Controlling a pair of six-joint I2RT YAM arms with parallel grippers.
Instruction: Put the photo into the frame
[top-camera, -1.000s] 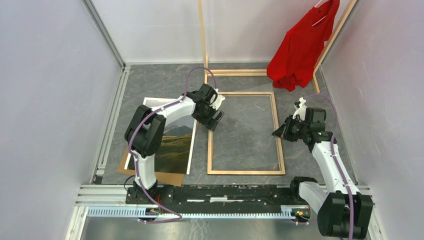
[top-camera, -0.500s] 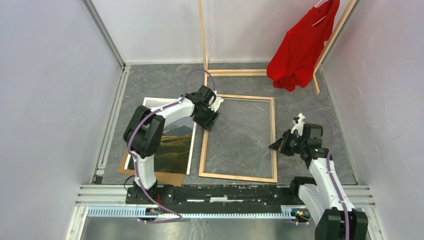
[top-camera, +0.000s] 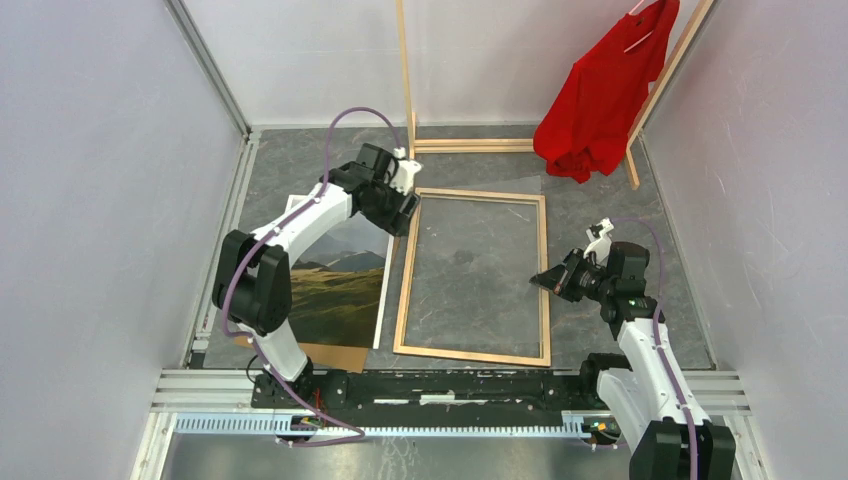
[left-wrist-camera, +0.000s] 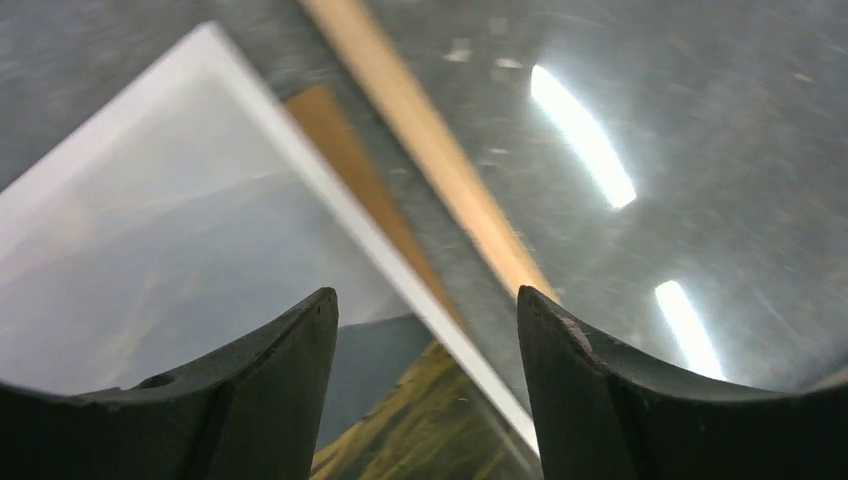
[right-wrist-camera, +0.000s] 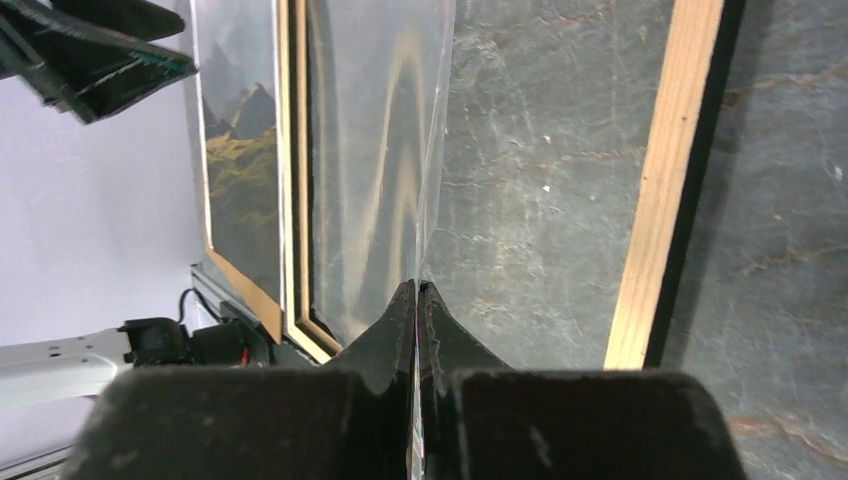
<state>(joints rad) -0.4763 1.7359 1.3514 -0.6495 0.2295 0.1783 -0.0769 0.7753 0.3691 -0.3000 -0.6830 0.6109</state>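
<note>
The frame (top-camera: 470, 353) lies flat, wood side up, in the middle of the table; its right rail (right-wrist-camera: 665, 180) shows in the right wrist view. The photo (top-camera: 340, 290) lies face up left of it on a brown backing board (top-camera: 330, 352). My right gripper (top-camera: 540, 281) is shut on the edge of a clear sheet (right-wrist-camera: 380, 180) and holds that edge raised over the frame's right side (right-wrist-camera: 416, 290). My left gripper (top-camera: 400, 215) is open and empty above the photo's right edge (left-wrist-camera: 150, 230) and the frame's left rail (left-wrist-camera: 430, 140), jaws apart (left-wrist-camera: 425, 310).
A tall wooden rack (top-camera: 405, 70) with a red shirt (top-camera: 605, 95) stands at the back. Grey walls close in the left, back and right sides. The arms' mounting rail (top-camera: 440, 385) runs along the near edge.
The frame has slid left and turned slightly. My left gripper has moved back and left, off the frame's left rail. My right gripper has moved nearer and left with the clear sheet.
</note>
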